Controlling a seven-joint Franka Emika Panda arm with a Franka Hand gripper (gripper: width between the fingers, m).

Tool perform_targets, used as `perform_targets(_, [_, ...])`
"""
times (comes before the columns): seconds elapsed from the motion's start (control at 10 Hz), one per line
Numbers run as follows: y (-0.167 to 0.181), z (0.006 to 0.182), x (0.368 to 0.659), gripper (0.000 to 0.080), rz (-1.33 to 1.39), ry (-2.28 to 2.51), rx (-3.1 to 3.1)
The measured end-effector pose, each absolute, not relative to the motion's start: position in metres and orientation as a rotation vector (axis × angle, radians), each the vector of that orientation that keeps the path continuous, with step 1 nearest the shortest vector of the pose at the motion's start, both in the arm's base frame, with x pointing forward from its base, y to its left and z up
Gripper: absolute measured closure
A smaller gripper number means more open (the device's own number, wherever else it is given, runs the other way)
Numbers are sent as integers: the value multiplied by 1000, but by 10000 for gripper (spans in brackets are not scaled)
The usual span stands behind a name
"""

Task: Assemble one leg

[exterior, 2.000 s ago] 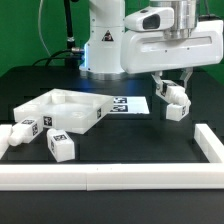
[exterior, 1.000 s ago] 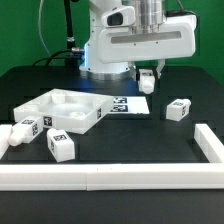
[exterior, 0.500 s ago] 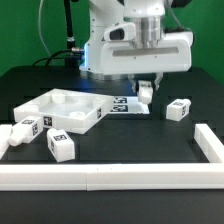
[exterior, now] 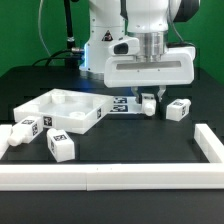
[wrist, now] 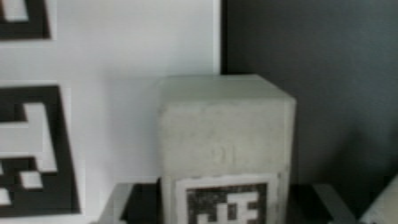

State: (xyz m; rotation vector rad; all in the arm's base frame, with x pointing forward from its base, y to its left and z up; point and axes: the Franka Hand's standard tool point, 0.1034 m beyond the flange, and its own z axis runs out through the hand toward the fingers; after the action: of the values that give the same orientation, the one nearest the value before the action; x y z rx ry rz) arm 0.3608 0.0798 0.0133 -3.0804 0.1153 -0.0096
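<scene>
**Wrist view:** The leg (wrist: 222, 130) fills the middle. It is a small white block with flat sides and a black-and-white tag on one face. It looks hard, light and smooth, so I think it could slip if it is held loosely. The best place to hold it is on two flat sides that face each other. Behind it lie the marker board (wrist: 121, 55) and the dark table (wrist: 320, 50). The fingers do not show clearly here.

**Exterior view:** The gripper (exterior: 147, 98) seems to pinch the leg (exterior: 148, 104) from both sides. The leg hangs low at the edge of the marker board (exterior: 120, 105), on the exterior view's right. I cannot tell if it touches. A second leg (exterior: 179, 109) sits on the table nearby. Half a second ago the gripper held the leg higher. Now it has come down. The second leg has not moved.
</scene>
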Motion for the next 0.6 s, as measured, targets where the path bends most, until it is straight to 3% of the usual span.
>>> perform_targets(0.3, [79, 14, 362, 512, -13, 118, -3080])
perform_targets(0.4, [79, 14, 362, 332, -13, 118, -3080])
perform_targets(0.5, [79, 15, 362, 214, -16, 116, -3080])
perform_targets(0.6, [74, 24, 358, 214, 13, 78, -3079])
